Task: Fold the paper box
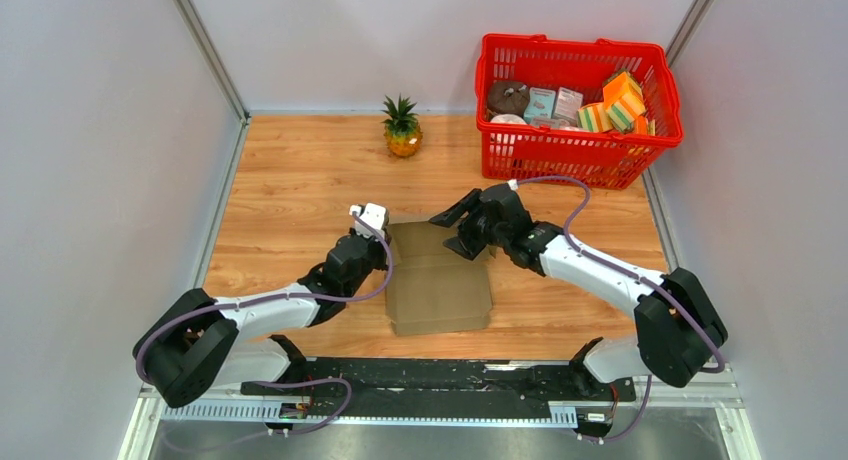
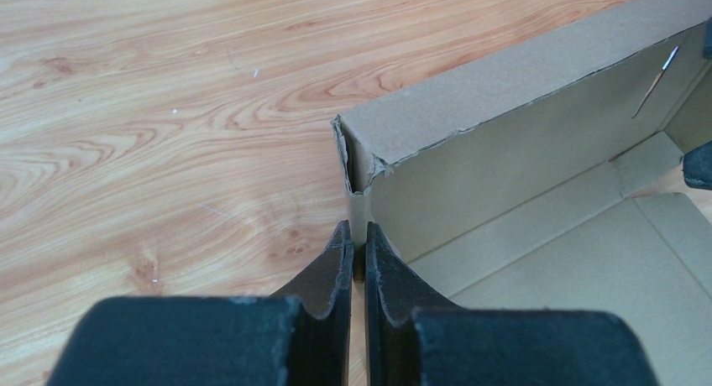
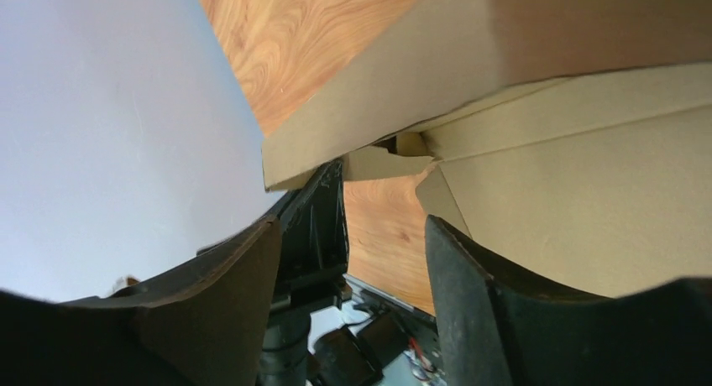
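Observation:
The paper box (image 1: 440, 290) is plain brown cardboard lying on the wooden table between both arms, with its far wall partly raised. My left gripper (image 1: 385, 242) is at the box's left far corner. In the left wrist view that gripper (image 2: 358, 232) is shut on the thin edge of the box wall (image 2: 537, 143), just below its folded corner. My right gripper (image 1: 455, 230) hovers over the far side of the box. In the right wrist view the right gripper (image 3: 348, 235) is open with nothing between its fingers, and the box (image 3: 571, 201) is just beyond its tips.
A red basket (image 1: 575, 145) holding several small packages stands at the back right. A small pineapple (image 1: 402, 127) sits at the back centre. Grey walls close in both sides, and a black rail (image 1: 430, 375) runs along the near edge.

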